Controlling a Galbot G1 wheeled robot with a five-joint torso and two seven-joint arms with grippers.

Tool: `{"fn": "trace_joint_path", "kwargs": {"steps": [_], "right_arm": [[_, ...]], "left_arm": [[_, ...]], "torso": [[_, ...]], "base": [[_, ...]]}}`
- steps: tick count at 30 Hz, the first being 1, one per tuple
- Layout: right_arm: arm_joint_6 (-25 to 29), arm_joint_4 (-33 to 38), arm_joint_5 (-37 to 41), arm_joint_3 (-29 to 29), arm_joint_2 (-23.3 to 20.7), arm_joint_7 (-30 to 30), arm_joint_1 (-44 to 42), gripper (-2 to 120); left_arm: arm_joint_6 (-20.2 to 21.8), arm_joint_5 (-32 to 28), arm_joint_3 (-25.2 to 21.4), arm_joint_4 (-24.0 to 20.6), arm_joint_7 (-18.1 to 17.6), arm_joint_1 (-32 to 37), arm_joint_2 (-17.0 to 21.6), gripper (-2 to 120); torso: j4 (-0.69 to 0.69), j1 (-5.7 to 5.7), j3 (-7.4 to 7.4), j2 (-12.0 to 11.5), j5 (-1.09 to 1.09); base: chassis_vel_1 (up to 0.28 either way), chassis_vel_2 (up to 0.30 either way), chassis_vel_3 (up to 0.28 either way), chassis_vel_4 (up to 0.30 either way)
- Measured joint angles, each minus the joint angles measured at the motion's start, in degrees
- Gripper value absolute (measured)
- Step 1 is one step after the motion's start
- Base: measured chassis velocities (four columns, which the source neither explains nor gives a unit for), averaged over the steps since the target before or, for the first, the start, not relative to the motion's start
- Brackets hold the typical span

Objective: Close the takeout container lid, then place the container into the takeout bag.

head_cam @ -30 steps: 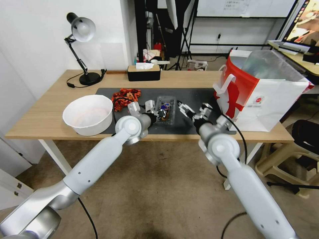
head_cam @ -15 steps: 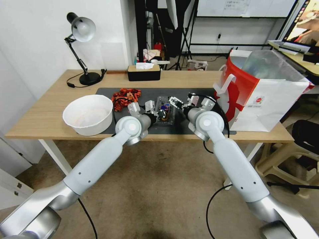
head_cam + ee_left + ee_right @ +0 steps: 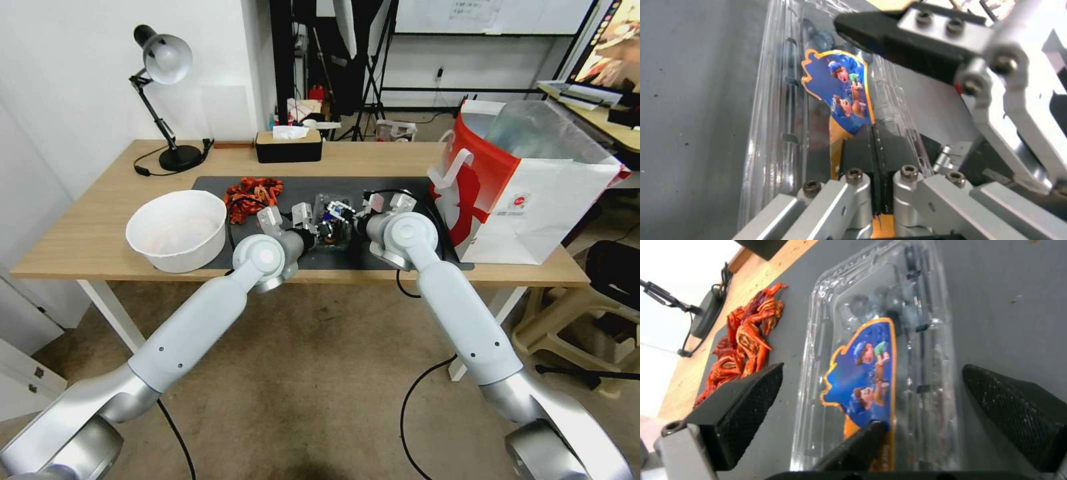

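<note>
In the head view you see the container [image 3: 335, 220] on the dark mat [image 3: 400, 190] of the counter [image 3: 100, 220], between both end effectors; the bag [image 3: 527, 193] stands well to its right. In the left wrist view, your left end effector [image 3: 878, 140] is shut over the container's middle. In the right wrist view, your right end effector [image 3: 871, 400] is wide apart around it.
</note>
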Motion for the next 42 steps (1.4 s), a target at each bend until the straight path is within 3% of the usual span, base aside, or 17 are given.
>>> {"fn": "trace_joint_path", "kwargs": {"steps": [8, 17, 20, 21, 22, 27, 33, 42], "right_arm": [[-1.2, -1.9, 1.2, 0.3, 1.4, 0.9, 1.2, 94], [-1.4, -2.9, 1.6, 0.9, 2.0, 1.3, 1.3, 68], [-1.5, -2.8, 2.0, 1.1, 1.6, 1.8, 0.9, 45], [-1.5, -2.8, 2.0, 1.1, 1.6, 1.8, 0.9, 45], [-1.6, -2.6, 2.2, 1.1, 1.4, 1.9, 0.7, 34], [-1.7, -2.3, 2.3, 1.3, 1.3, 1.9, 0.5, 17], [-1.6, -1.8, 2.4, 1.7, 0.9, 1.9, 0.0, 14], [-1.5, -0.5, 2.8, 2.3, -0.4, 1.7, -0.7, 14]], "left_arm": [[-0.2, 0.1, 0.1, 0.1, 0.2, 0.0, -0.1, 0], [-0.2, 0.1, 0.1, 0.1, 0.4, -0.2, 0.2, 0], [-0.3, 0.1, 0.1, 0.0, 0.5, -0.1, 0.2, 0], [-0.3, 0.1, 0.1, 0.0, 0.5, -0.1, 0.2, 0], [-0.3, 0.1, 0.1, -0.2, 0.5, -0.1, 0.3, 0], [-0.3, 0.0, 0.0, -0.8, 0.4, -0.1, 0.8, 0], [-0.6, 0.0, -1.4, -2.4, 0.4, 0.4, 2.0, 0], [-1.4, 0.6, -5.3, -9.0, 0.9, 4.7, 7.8, 0]], "torso": [[-0.02, -0.01, -0.01, 0.0, 0.0], [-0.01, -0.01, -0.01, 0.0, 0.01], [-0.01, 0.0, 0.0, 0.0, 0.01], [-0.01, 0.0, 0.0, 0.0, 0.01], [0.02, 0.0, 0.01, 0.0, 0.03], [0.04, 0.0, 0.01, 0.0, 0.02], [0.04, 0.0, 0.0, 0.0, 0.01], [0.01, 0.01, 0.01, 0.0, 0.0]], "base": [[0.0, 0.0, 0.0, 0.0], [0.0, 0.0, 0.0, 0.0], [0.0, 0.0, 0.0, 0.0], [0.0, 0.0, 0.0, 0.0], [0.0, 0.0, 0.0, 0.0], [0.0, 0.0, 0.0, 0.0], [0.0, 0.0, 0.0, 0.0], [0.0, 0.0, 0.0, 0.0]]}}
